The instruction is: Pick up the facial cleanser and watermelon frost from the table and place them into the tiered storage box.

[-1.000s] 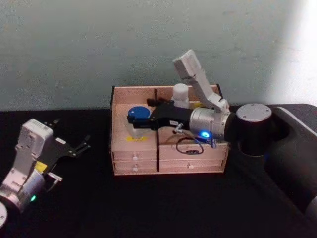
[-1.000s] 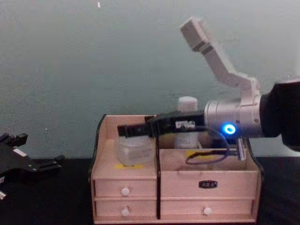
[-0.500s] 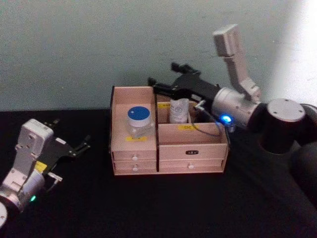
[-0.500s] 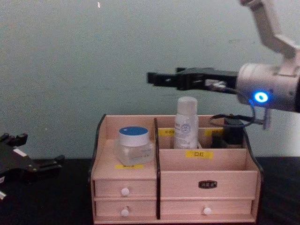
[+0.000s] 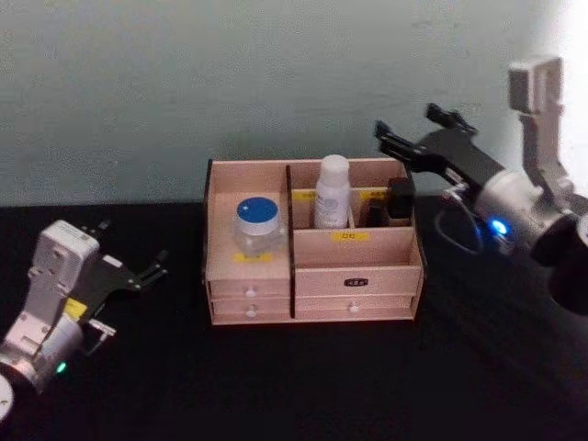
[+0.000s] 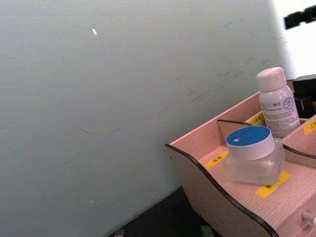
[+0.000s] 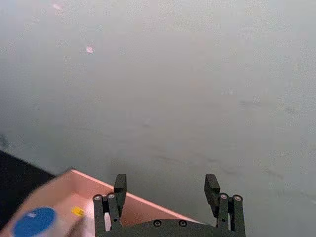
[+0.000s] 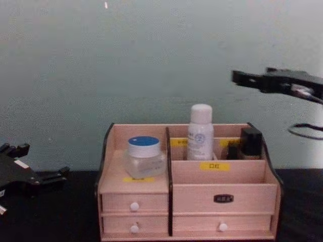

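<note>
Head view: the tiered storage box (image 5: 312,276) stands on the black table (image 5: 276,386), holding one blue-lidded jar (image 5: 256,223) in its left compartment and one white bottle (image 5: 332,193) upright at the rear; the right gripper (image 5: 413,138) hovers empty, fingers spread, above the box's right end. The left gripper (image 5: 138,271) sits open, well left of it. Chest view: three yellow labels show, their writing illegible; three white knobs front the drawers. Left wrist view: the bottle's print is unreadable.
</note>
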You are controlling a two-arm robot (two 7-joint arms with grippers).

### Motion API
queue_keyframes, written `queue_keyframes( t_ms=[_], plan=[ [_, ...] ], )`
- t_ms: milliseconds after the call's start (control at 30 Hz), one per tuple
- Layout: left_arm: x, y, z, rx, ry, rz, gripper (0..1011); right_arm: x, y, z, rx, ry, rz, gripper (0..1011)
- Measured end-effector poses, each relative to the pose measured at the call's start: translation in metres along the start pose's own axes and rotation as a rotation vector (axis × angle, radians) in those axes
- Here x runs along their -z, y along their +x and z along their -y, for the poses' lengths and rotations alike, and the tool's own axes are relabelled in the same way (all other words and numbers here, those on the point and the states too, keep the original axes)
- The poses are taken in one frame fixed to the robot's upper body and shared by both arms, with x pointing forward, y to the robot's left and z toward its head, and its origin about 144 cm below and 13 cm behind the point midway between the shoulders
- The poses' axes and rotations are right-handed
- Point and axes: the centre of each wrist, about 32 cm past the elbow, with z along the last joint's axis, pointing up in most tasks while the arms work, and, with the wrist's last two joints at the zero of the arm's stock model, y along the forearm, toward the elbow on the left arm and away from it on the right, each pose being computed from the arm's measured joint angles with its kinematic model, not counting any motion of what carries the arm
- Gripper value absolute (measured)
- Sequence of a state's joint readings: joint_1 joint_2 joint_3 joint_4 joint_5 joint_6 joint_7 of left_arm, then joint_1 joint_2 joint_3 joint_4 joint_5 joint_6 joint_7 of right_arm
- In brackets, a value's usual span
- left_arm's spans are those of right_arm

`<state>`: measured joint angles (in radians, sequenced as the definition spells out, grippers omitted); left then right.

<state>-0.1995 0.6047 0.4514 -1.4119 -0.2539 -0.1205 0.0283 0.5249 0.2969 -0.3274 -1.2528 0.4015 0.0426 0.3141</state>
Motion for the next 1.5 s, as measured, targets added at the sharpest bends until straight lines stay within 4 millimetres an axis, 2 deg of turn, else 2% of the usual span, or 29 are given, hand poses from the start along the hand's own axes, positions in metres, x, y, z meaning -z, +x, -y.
queue_keyframes(
  t_ms=[100, 333, 800, 1067, 1500],
  plan=[
    [0.000, 0.000, 0.000, 0.000, 0.000, 0.000, 1001, 0.010, 0.004, 0.012, 0.073, -0.018, 0.003, 1003],
    [0.000, 0.000, 0.000, 0.000, 0.000, 0.000, 1002, 0.034, 0.001, 0.028, 0.220, -0.025, 0.009, 1003],
    [0.000, 0.000, 0.000, 0.000, 0.000, 0.000, 1001, 0.070, -0.007, 0.037, 0.327, -0.099, -0.025, 1003],
    [0.000, 0.000, 0.000, 0.000, 0.000, 0.000, 1001, 0.081, -0.009, 0.038, 0.341, -0.146, -0.033, 1003],
    [0.000, 0.000, 0.000, 0.000, 0.000, 0.000, 1002, 0.084, -0.009, 0.039, 0.337, -0.183, -0.030, 1002]
  ],
)
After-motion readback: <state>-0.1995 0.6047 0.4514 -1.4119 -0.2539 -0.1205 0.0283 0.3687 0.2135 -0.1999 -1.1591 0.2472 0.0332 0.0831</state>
